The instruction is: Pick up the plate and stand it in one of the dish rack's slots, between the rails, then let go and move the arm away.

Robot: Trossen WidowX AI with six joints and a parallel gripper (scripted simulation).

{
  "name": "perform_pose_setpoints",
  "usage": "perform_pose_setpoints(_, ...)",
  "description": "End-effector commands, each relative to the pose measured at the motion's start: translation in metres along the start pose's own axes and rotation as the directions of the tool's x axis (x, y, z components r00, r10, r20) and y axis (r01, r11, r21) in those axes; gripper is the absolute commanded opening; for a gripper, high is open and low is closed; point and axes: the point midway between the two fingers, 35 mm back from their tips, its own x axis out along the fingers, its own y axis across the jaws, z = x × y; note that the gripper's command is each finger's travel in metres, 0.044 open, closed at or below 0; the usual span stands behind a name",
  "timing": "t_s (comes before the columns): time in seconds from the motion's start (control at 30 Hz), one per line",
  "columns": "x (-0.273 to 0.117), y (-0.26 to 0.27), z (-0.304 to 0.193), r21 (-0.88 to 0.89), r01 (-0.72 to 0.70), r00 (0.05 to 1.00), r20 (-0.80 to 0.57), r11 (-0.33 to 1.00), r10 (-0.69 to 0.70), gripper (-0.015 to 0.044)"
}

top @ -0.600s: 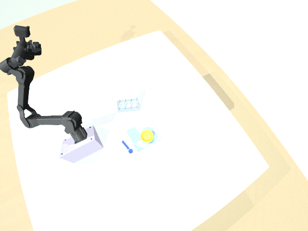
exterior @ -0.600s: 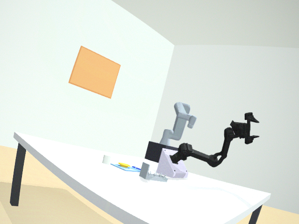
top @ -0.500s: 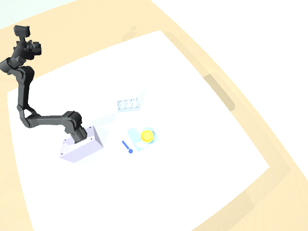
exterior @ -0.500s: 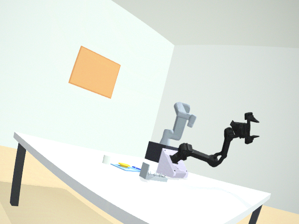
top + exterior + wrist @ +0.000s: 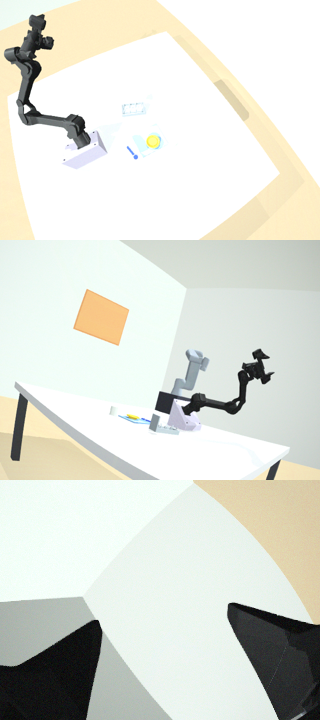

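A yellow plate [image 5: 153, 141] [image 5: 133, 416] lies flat on a pale blue tray [image 5: 140, 145] [image 5: 139, 421]. The small pale grey dish rack [image 5: 134, 114] [image 5: 168, 431] stands on the table apart from the tray; its rails rise from a low base, and a taller block shows at one end in the exterior view. No plate shows in it. My gripper [image 5: 46, 28] [image 5: 271, 365] [image 5: 164, 619] is open and empty, with its fingers wide apart. It is high up, far from both plate and rack, facing away from them. The wrist view shows only walls, floor and ceiling beyond the fingers.
A blue spoon-like utensil [image 5: 131, 150] [image 5: 146, 419] lies beside the tray. A white cup [image 5: 113, 410] stands beyond the tray in the exterior view. My arm's lilac base [image 5: 86, 157] [image 5: 178, 415] stands near the rack. A grey arm [image 5: 192, 371] stands behind it.
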Motion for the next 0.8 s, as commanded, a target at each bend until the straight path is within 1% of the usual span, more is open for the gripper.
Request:
perform_pose_setpoints(0.0,0.007,0.027,0.013,0.118,-0.064,0.997,0.041,0.991,0.059,0.0400)
perform_pose_setpoints(0.4,0.011,0.092,0.058,0.267,-0.212,0.975,0.123,0.940,0.185,0.0400)
perform_pose_setpoints(0.77,0.004,0.146,0.101,0.441,-0.383,0.922,0.241,0.812,0.304,0.0400)
